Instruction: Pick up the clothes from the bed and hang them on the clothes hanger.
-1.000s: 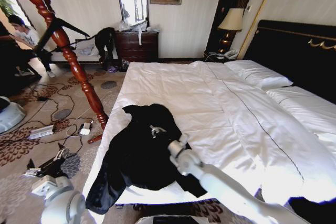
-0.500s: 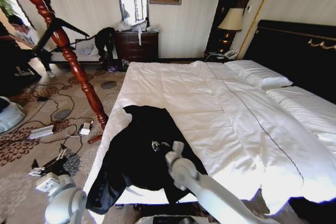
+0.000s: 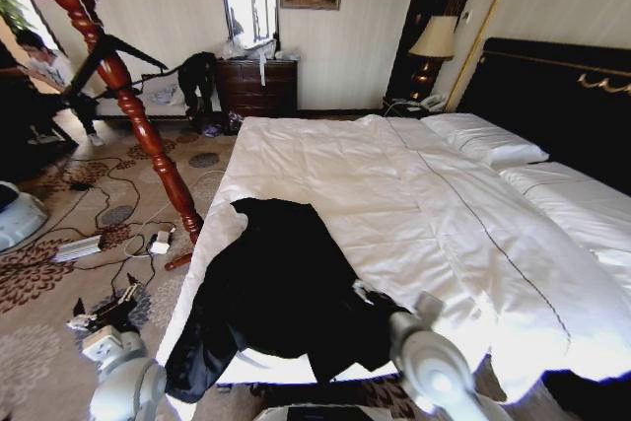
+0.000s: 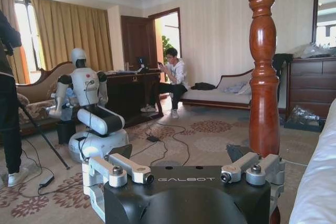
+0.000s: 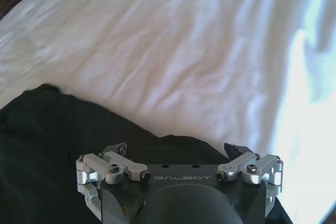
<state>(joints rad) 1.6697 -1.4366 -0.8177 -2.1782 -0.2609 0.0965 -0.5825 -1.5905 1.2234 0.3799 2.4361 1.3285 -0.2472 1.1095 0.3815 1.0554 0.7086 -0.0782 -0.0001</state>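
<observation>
The clothes, a black jacket (image 3: 271, 288), lie spread on the near left corner of the bed (image 3: 414, 194), one sleeve hanging over the edge. My right gripper (image 3: 363, 293) hovers at the jacket's right edge, open; in the right wrist view the gripper (image 5: 176, 149) has its fingers spread above the jacket (image 5: 47, 145) where it meets the white duvet (image 5: 173, 51). Low beside the bed over the carpet, my left gripper (image 3: 104, 315) (image 4: 178, 158) is open and holds nothing. The thin black clothes hanger (image 3: 126, 46) hangs on the red wooden coat stand (image 3: 148, 140).
The coat stand's post (image 4: 263, 72) rises close to my left gripper by the bed's corner. Cables and small devices (image 3: 89, 244) litter the carpet. A white robot (image 4: 89, 103) stands farther off. Pillows (image 3: 488, 140), a black headboard (image 3: 562, 105) and a dresser (image 3: 254, 86) lie beyond.
My right arm has drawn back toward the bed's near edge, its gripper sliding from over the jacket's middle to its right edge. The left arm dropped slightly. The jacket has flattened and spread farther right.
</observation>
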